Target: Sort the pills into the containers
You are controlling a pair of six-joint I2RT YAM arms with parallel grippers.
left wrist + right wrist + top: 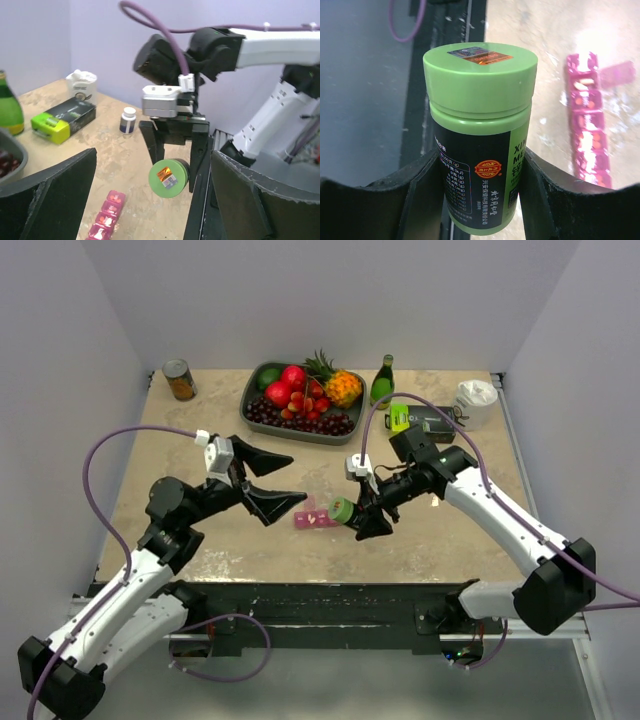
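Lying on the table near the middle of the top view, the pink pill organizer has its long axis left to right, its right end just beside the green-capped bottle. The right gripper is clenched on this bottle, with the cap toward the left. Only the right wrist view shows the strip from top to bottom at the right side, with pills inside and one lid near the top apparently open. The left gripper hovers spread wide, holding nothing.
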